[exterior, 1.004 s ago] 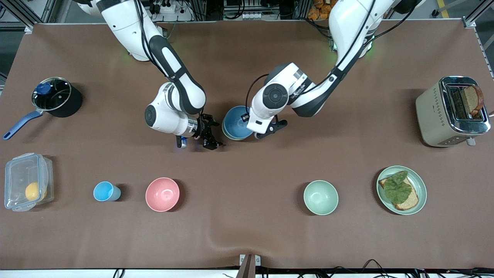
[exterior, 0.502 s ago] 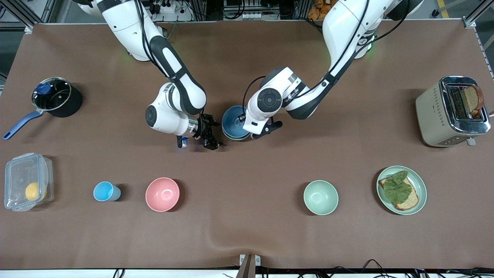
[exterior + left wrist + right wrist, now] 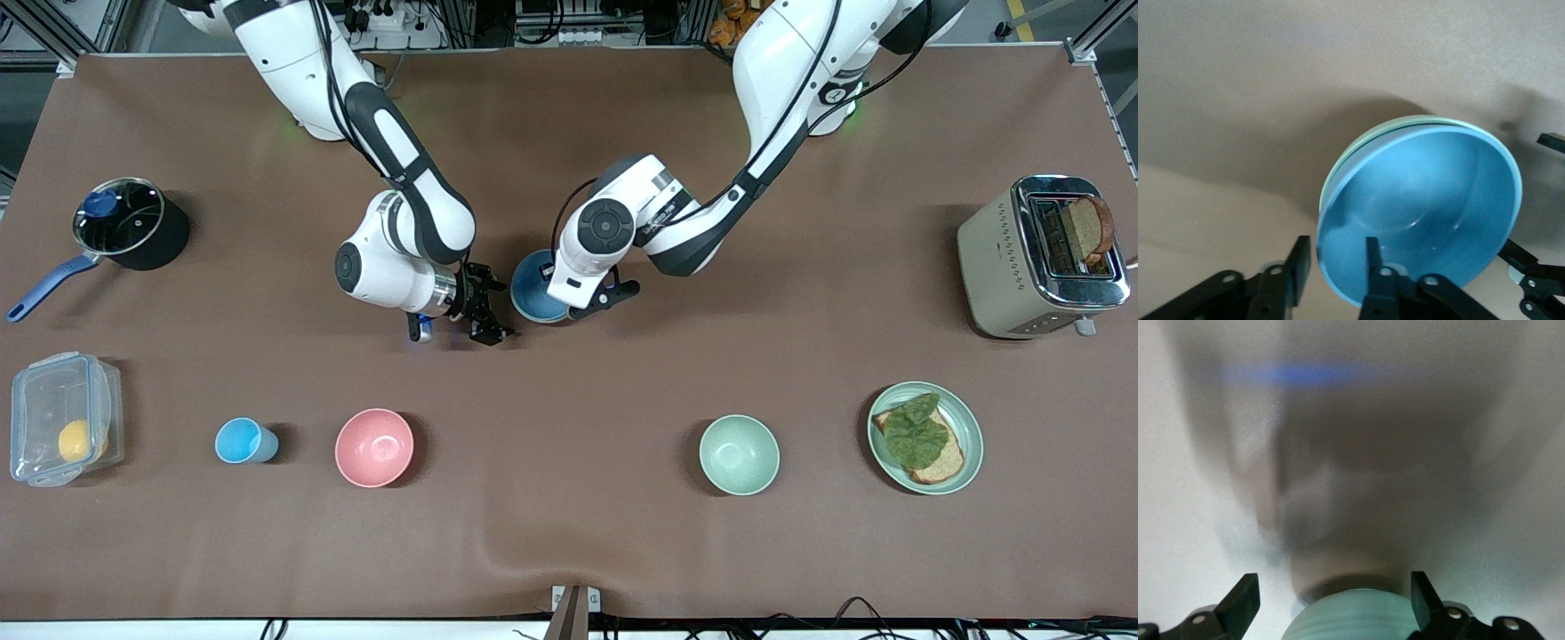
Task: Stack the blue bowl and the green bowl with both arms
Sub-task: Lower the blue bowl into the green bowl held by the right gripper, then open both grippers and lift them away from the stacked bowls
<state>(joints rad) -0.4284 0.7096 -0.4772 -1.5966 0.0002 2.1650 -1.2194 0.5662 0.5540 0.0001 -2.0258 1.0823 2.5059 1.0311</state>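
The blue bowl (image 3: 533, 293) sits nested in the pale green bowl at the table's middle. In the left wrist view the green bowl's rim (image 3: 1338, 167) shows as a thin edge around the blue bowl (image 3: 1431, 200). My left gripper (image 3: 597, 302) is low at the stack's edge toward the left arm's end. It (image 3: 1336, 243) is open a little and straddles the blue bowl's rim, one finger inside and one outside. My right gripper (image 3: 487, 311) is open beside the stack, toward the right arm's end. The green bowl's outer wall (image 3: 1358, 620) lies between its wide-open fingers (image 3: 1331, 587).
Nearer the front camera stand a wider mint-green bowl (image 3: 739, 454), a pink bowl (image 3: 374, 447), a light-blue cup (image 3: 244, 441) and a green plate with bread (image 3: 925, 437). A toaster (image 3: 1040, 258) stands at the left arm's end, a pot (image 3: 129, 222) and a plastic box (image 3: 62, 431) at the right arm's end.
My left wrist has moved toward the right arm's end over the stack and now covers more of the blue bowl. The right arm has stayed still.
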